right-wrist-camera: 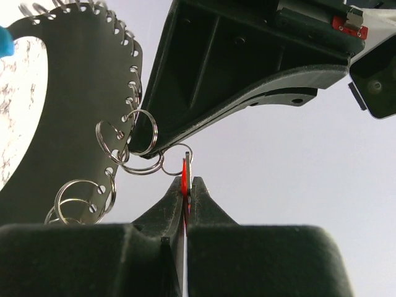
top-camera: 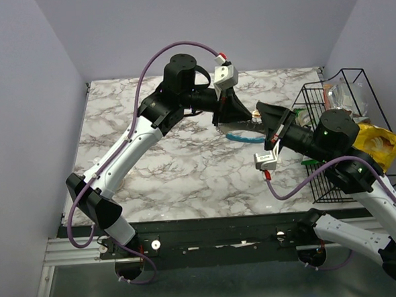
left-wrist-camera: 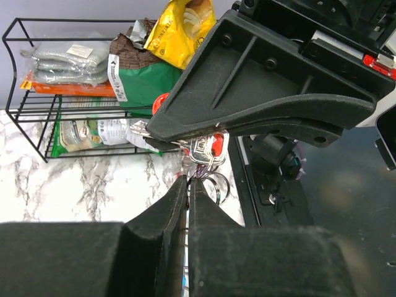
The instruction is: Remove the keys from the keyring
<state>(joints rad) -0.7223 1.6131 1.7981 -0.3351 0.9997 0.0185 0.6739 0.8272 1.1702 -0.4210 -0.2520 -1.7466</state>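
The jaws of the right gripper [right-wrist-camera: 185, 182] are clenched on a red key [right-wrist-camera: 185, 173], seen edge-on as a thin red sliver between the pads at lower centre of the right wrist view. The jaws of the left gripper [left-wrist-camera: 189, 182] are drawn together to a bare slit. Their tips sit among the small split rings [right-wrist-camera: 127, 139], and whether they pinch one cannot be told. The keyring [right-wrist-camera: 80, 80] hangs in the air between the two grippers, right of centre in the top view, where its blue arc [top-camera: 244, 137] and part of its grey plate show by the black fingers. In the right wrist view it fills the upper left as a dark grey plate, its curved edge punched with a row of holes, several threaded with silver split rings, and its left side is cut off by the frame. The keys [left-wrist-camera: 210, 148] bunch under the right gripper's finger in the left wrist view, with silver blades and red heads. How many there are is hard to make out. Below lies a white marble-patterned table [top-camera: 172, 170] with grey veins, closed in by pale lavender walls [top-camera: 20, 99]. At the right edge of the top view stands a black wire rack [left-wrist-camera: 46, 133] holding a yellow bag [left-wrist-camera: 182, 28], a green bag [left-wrist-camera: 145, 83] and other packets.
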